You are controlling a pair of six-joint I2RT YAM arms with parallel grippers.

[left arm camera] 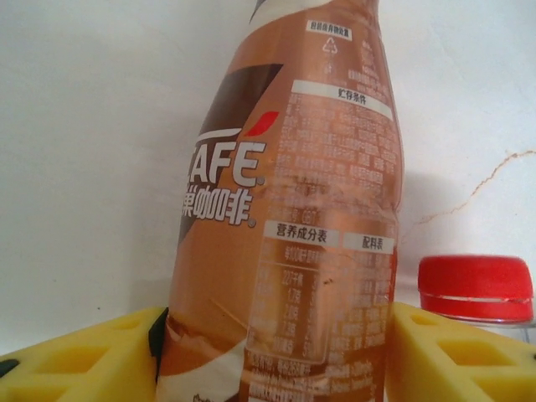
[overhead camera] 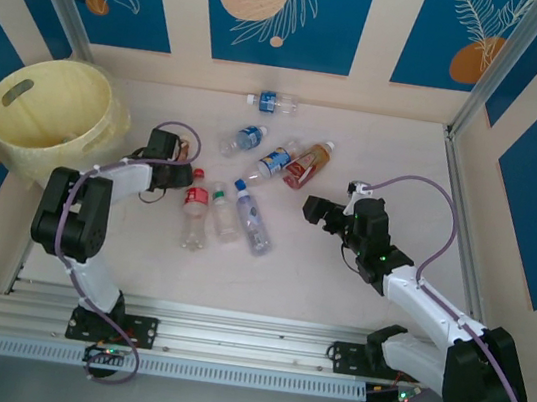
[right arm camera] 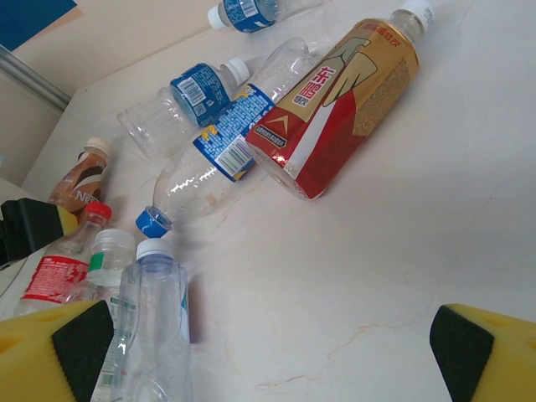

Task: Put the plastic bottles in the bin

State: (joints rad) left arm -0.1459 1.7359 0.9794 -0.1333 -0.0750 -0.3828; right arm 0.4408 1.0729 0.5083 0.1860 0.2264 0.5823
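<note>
A brown coffee-label plastic bottle [left arm camera: 293, 193] stands between the yellow fingers [left arm camera: 456, 356] of my left gripper [left arm camera: 276, 328], and both fingers are closing on its sides. That gripper [overhead camera: 183, 174] is just right of the pale-yellow bin [overhead camera: 18, 118]. A red-capped bottle [left arm camera: 475, 287] lies right beside it. More plastic bottles lie mid-table: a red-and-gold one [right arm camera: 335, 109], a blue-labelled one [right arm camera: 218, 151], and a clear one [right arm camera: 155, 335]. My right gripper [right arm camera: 268, 339] hangs open over bare table, right of the clear bottles [overhead camera: 251, 217].
One blue-labelled bottle [overhead camera: 273, 103] lies alone near the back wall. Blue-patterned walls close in the table on three sides, with a metal post [overhead camera: 490, 72] at the back right. The bin sits in the back-left corner.
</note>
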